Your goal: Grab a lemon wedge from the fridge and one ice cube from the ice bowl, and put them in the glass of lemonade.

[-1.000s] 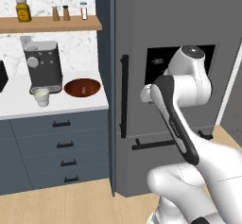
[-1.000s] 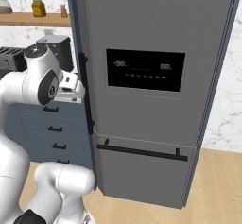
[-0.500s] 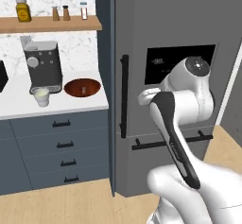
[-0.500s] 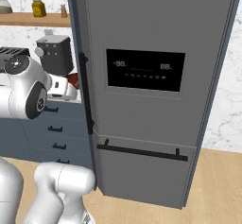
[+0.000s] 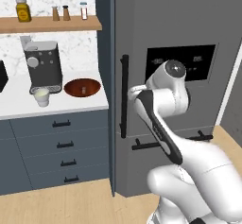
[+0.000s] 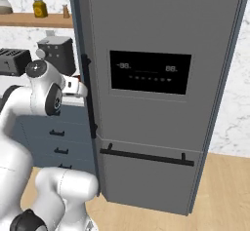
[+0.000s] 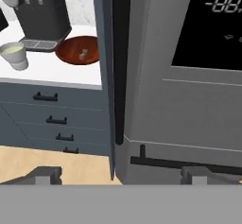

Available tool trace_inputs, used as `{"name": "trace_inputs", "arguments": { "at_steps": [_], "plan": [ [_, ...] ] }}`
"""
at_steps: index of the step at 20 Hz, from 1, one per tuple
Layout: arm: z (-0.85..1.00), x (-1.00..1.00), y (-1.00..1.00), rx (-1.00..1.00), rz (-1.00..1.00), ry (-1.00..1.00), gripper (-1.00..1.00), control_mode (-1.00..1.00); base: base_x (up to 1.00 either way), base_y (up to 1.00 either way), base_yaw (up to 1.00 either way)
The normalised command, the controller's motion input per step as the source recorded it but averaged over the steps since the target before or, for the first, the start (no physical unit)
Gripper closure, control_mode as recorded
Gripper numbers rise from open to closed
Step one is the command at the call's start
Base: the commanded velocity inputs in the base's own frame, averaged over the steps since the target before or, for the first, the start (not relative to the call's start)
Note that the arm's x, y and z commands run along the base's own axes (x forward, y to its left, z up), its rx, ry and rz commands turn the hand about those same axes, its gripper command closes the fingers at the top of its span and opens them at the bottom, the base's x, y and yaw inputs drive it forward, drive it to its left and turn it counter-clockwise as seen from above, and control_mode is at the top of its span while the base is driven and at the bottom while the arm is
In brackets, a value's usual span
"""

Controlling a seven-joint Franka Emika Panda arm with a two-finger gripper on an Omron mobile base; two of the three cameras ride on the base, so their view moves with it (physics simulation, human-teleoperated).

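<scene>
the fridge (image 6: 161, 79) fills the centre of the right base view, door shut, its black display panel (image 6: 149, 72) showing "88" style digits, otherwise unreadable. gripper (image 7: 120, 175) at the bottom of the hand view, fingers spread wide and empty, facing the long black handle (image 5: 124, 95). upper left of the hand view: ice bowl (image 7: 78, 50), glass of lemonade (image 7: 14, 55), coffee machine (image 7: 35, 10).

My white arm with dark joints (image 5: 163, 124) rises from my base, bends at the elbow and reaches forward at chest height. My two-finger gripper (image 7: 120, 173) points ahead, jaws spread wide with nothing between them, both dark fingertips (image 7: 45, 175) level.
</scene>
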Motion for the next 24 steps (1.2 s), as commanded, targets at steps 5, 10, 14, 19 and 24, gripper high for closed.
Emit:
{"name": "trace_inputs", "arguments": {
  "at_steps": [5,10,14,19,24],
  "plan": [
    [-0.21,0.79,0.20,0.00,0.00,0.01,-1.00,-1.00,0.00,0.00,0.00],
    [-0.39,0.60,0.00,0.00,0.00,0.00,-1.00,-1.00,0.00,0.00,0.00],
    [-0.37,0.56,0.00,0.00,0.00,0.00,-1.00,-1.00,0.00,0.00,0.00],
    [-0.10,0.56,0.00,0.00,0.00,0.00,-1.00,-1.00,0.00,0.00,0.00],
    [-0.04,0.56,0.02,0.00,0.00,0.00,-1.00,-1.00,0.00,0.00,0.00]
  ]
}}
